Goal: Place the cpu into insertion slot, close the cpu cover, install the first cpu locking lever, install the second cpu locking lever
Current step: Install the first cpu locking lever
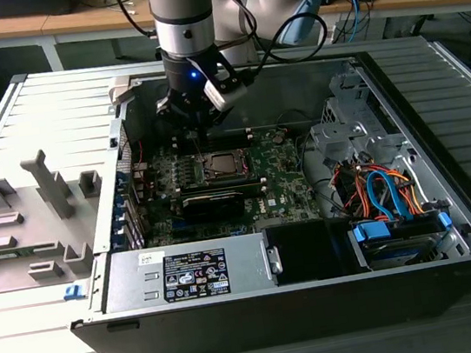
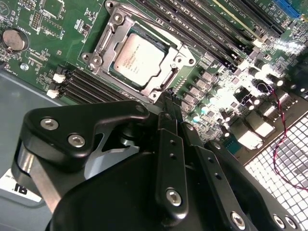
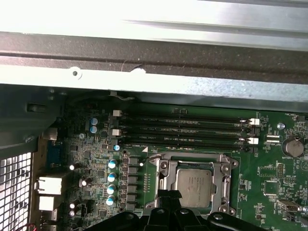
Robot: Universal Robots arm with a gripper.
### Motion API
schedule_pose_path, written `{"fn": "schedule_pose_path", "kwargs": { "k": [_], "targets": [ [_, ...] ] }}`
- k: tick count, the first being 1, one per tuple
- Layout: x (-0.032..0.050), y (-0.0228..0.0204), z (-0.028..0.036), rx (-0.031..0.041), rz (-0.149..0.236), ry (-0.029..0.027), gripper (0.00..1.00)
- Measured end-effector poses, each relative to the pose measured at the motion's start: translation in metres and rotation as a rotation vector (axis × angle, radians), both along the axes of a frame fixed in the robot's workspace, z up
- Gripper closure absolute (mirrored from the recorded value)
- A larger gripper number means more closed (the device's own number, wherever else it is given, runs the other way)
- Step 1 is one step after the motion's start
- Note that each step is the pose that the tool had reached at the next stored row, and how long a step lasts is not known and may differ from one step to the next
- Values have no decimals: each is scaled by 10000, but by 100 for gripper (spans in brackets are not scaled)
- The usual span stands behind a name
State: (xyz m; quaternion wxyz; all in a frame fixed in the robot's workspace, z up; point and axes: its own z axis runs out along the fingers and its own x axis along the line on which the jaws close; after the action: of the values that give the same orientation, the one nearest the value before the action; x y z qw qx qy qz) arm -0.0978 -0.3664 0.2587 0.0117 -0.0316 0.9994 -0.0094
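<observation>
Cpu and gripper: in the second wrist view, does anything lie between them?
Just the cpu cover's near frame edge and a thin strip of green board; the gripper sits just beside the cpu.

Silvery-grey cpu (image 2: 138,58) — silver cpu cover (image 2: 108,39) — green circuit board (image 2: 72,21), black end effector (image 2: 171,113).

Silver arm (image 1: 180,9), blk screwed pincer (image 2: 169,113)

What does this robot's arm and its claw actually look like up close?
The arm is a fat silver-grey tube with a dark band, a small blue light near the wrist and black cables looping off it. The gripper is matte black metal: flat bolted links with silver screw heads, tapering to slim fingers.
</observation>
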Motion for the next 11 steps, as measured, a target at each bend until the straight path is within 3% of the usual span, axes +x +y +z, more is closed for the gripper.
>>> {"fn": "schedule_pose_path", "kwargs": {
  "k": [6,11],
  "targets": [
    [-6,44,0,0,0,0,89],
    [-37,54,-1,1,0,-1,89]
  ]
}}
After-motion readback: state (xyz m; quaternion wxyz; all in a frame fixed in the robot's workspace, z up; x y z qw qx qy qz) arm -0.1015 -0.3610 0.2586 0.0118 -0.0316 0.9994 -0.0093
